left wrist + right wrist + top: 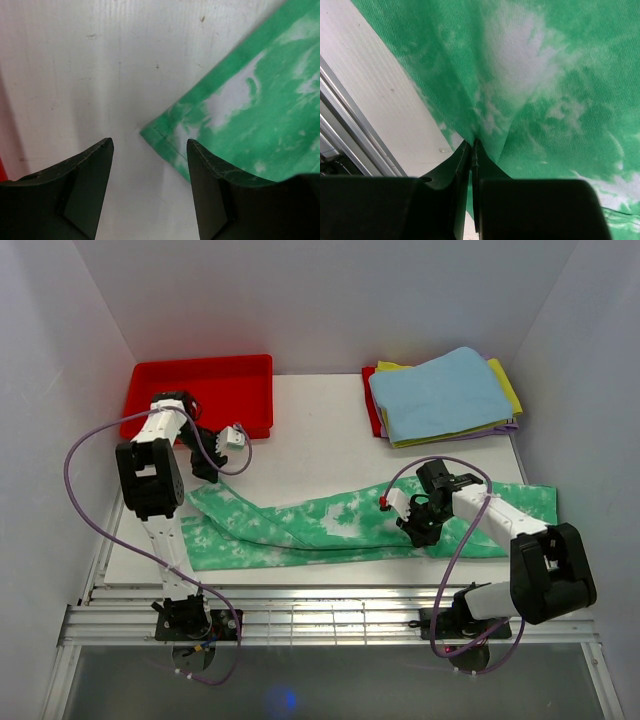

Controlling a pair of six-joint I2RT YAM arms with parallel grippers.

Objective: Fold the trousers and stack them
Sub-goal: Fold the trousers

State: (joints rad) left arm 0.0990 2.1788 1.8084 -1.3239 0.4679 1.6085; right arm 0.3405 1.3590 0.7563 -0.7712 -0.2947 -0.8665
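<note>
The green tie-dye trousers (330, 525) lie flat across the near part of the white table (320, 440), legs to the left. My left gripper (206, 470) is open and empty, hovering over the far corner of a leg hem. In the left wrist view that hem corner (165, 134) lies between the spread fingers, nearer the right one, with the gripper (149, 150) above bare table. My right gripper (418, 528) is shut on a pinched ridge of the trousers (545, 75) near their front edge. In the right wrist view the gripper (471, 146) holds the fabric bunched between its tips.
A red tray (205, 390) sits at the back left, just behind the left arm. A stack of folded cloths, light blue (440, 392) on top of yellow (506, 386), sits at the back right. A metal rail (330, 615) runs along the table's near edge.
</note>
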